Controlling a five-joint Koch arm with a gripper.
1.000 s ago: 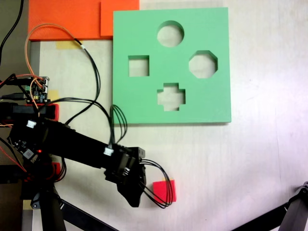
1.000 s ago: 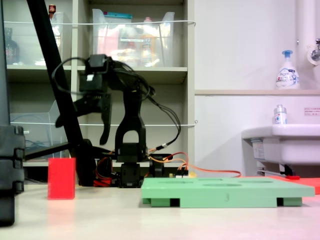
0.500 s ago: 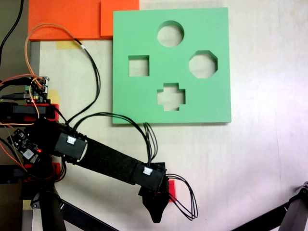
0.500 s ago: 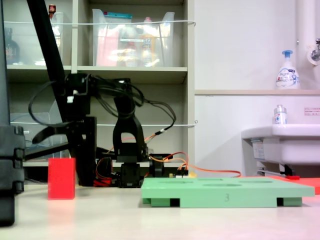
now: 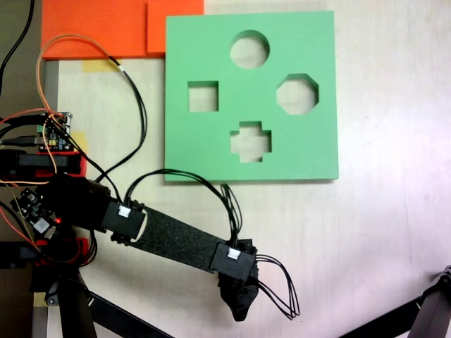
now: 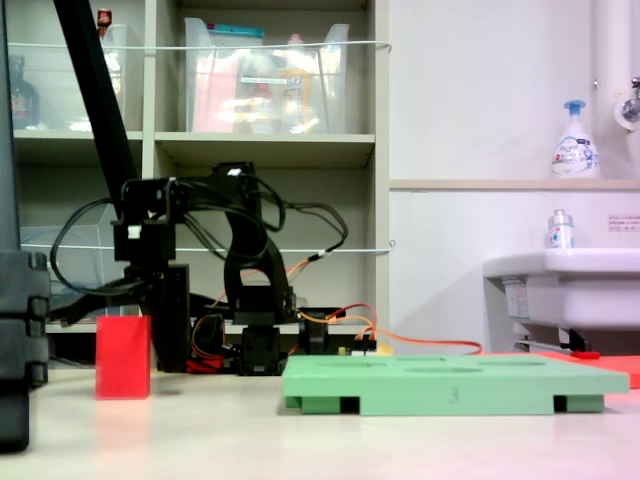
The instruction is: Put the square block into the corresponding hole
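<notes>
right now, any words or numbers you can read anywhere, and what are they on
"3": on the front edge of the green foam board.
Soap dispenser bottle label: too blurred to read.
Wall sign, second exterior view's right edge: too small to read.
Nothing else is readable.

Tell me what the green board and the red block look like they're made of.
The green board looks like matte foam: a thick slab in flat colour, no shine, with cleanly cut holes, and notches along its edge in the second exterior view. The red block also looks like foam, with uniform matte red faces and no gloss, though it is too small to show texture, so painted wood or plastic cannot be ruled out.
</notes>
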